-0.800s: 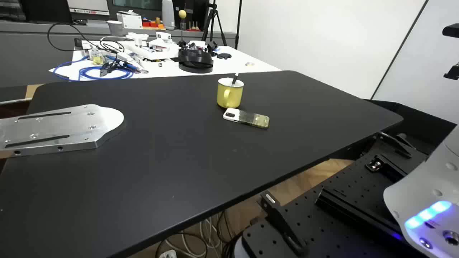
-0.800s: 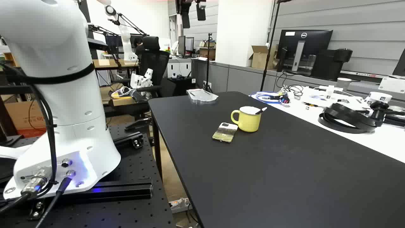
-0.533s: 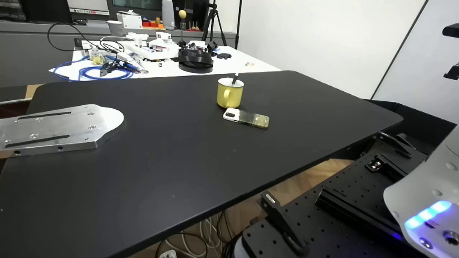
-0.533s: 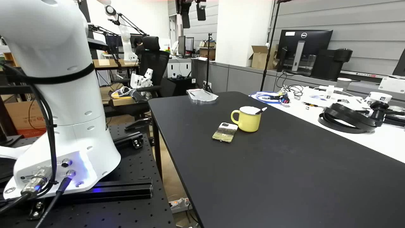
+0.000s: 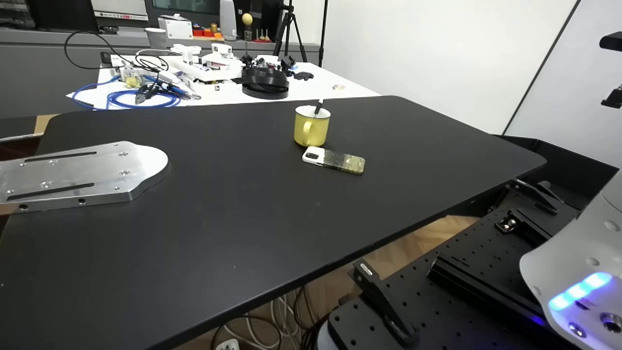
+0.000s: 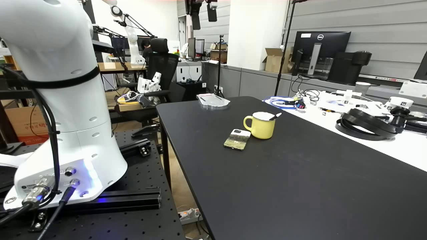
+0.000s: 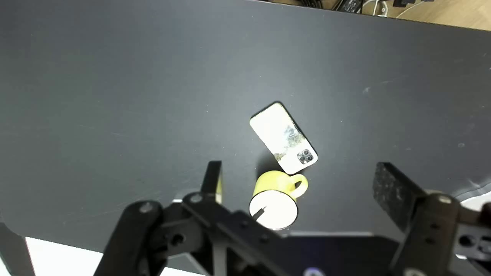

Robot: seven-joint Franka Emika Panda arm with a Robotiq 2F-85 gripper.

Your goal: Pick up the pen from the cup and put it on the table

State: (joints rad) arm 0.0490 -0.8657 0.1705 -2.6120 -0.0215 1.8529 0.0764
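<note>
Go for the pen [image 6: 275,116], spare the cup [image 6: 263,127]

Left to right in an exterior view, a silvery plate [image 5: 92,170] lies across the left edge of the table [image 5: 272,223], well apart from the cup. The cup stands upright nearer the far edge than the near one; the pen leans inside it, one end poking past the rim toward that far edge. A phone [image 5: 335,161] lies just beside the cup; I can't tell whether they touch. Past the near edge, at the right, stands the robot arm [image 5: 578,260].

In the wrist view the gripper [image 7: 302,183] has its fingers [image 7: 397,195] spread wide, pinching nothing; the pen shows closer to the left-hand one.

I take this as the approach. I'd shift until the pen, not the cup, sits midway, turn the fingers to bite across its slant, come down slowly and grip just above the rim. Draw it out along its lean, or the cup may tip. Then lay it flat between cup and left edge.
</note>
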